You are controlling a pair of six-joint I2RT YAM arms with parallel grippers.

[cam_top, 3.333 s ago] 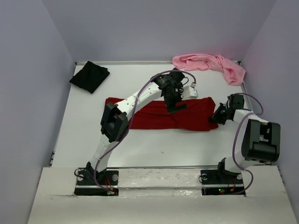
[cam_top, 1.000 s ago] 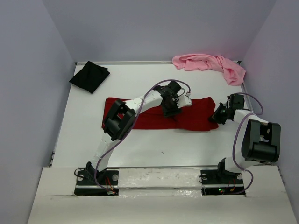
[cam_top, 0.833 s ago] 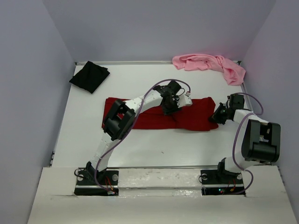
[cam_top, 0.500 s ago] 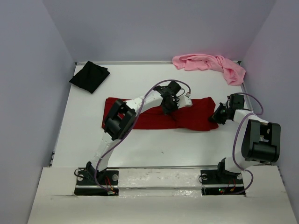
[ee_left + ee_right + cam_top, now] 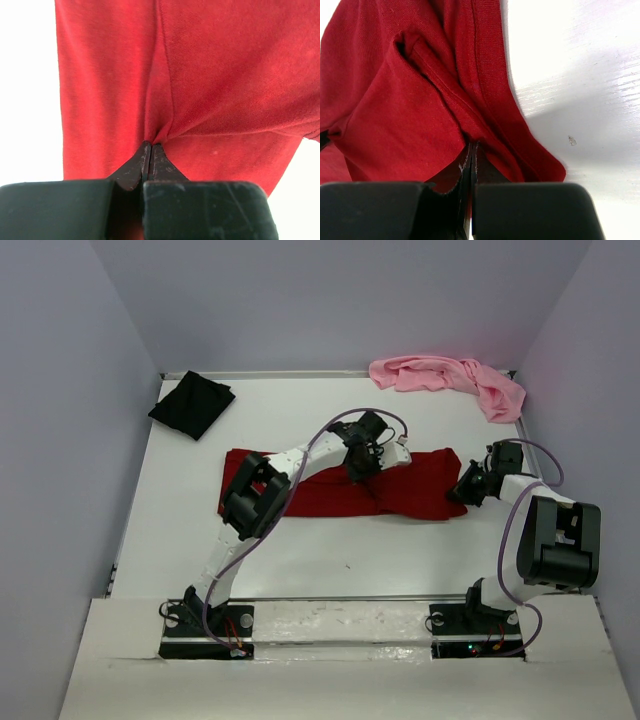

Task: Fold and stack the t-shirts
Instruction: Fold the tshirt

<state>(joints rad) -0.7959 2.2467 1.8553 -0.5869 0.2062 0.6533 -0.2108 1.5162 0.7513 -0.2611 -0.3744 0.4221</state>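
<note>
The dark red t-shirt lies as a long folded band across the middle of the table. My left gripper is down on its upper middle, shut on a pinched ridge of the red cloth; the cloth puckers at the fingertips. My right gripper is at the shirt's right end, shut on the hem of the red cloth. The black t-shirt lies folded at the back left. The light pink t-shirt is crumpled at the back right.
White table with a raised rim at the back and sides; lilac walls close in on left, right and back. Bare table surface shows to the right of the red shirt's end.
My left gripper has closed its fingers on the red cloth, after coming down onto it. The right arm has not moved.
</note>
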